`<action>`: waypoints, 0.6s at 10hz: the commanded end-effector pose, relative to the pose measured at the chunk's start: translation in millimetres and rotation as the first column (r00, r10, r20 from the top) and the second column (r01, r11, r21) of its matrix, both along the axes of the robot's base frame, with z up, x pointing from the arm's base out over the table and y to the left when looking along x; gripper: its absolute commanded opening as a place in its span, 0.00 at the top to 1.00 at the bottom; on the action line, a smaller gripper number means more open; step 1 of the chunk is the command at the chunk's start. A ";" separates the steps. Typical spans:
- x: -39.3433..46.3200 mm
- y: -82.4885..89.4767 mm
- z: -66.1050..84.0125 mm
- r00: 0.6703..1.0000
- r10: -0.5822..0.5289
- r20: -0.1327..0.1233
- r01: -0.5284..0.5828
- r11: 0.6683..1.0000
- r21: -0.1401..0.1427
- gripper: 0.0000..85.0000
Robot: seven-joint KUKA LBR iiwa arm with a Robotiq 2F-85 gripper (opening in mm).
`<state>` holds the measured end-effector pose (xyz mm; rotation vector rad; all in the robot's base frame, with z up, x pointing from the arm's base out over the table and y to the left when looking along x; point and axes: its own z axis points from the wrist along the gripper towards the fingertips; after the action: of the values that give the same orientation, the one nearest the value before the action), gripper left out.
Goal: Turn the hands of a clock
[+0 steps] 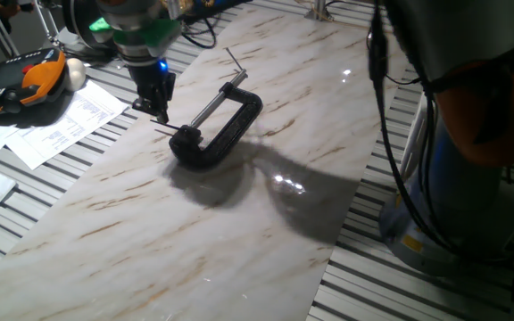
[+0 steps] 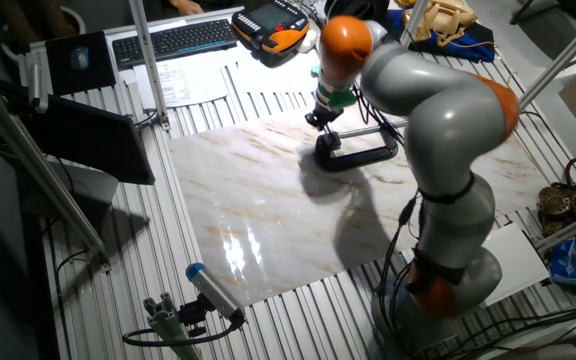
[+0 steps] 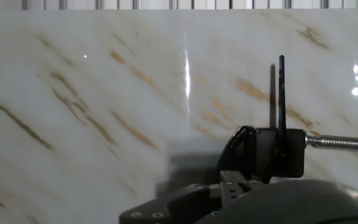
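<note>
The clock, a black C-clamp (image 1: 226,134), lies on the marble board (image 1: 150,232) with its silver threaded rod (image 1: 217,102) across its mouth. It also shows in the other fixed view (image 2: 360,152) and in the hand view (image 3: 253,149). The hands, a thin dark cross-pin (image 3: 281,93), stick through the black block at the rod's end; in one fixed view the pin (image 1: 168,132) is just left of the clamp. My gripper (image 1: 161,111) hangs just above that pin, fingers together and holding nothing. It also shows in the other fixed view (image 2: 320,118).
An orange-and-black pendant (image 1: 25,85) and papers (image 1: 61,125) lie left of the board. A keyboard (image 2: 178,38) lies at the back. The arm's base and cables (image 1: 471,178) stand at the right. Slatted table (image 1: 25,232) surrounds the board.
</note>
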<state>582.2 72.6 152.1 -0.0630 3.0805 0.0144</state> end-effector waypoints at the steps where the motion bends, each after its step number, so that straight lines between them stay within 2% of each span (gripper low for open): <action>1: -2.4 0.9 3.5 1.000 0.001 0.003 -0.001 1.000 -0.003 1.00; 4: -8.2 0.5 15.0 1.000 -0.005 -0.020 0.005 1.000 -0.010 1.00; 6: -7.9 -1.6 24.8 0.999 -0.007 -0.035 0.007 1.000 -0.012 1.00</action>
<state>573.9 70.7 177.3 -0.0536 3.1156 -0.0044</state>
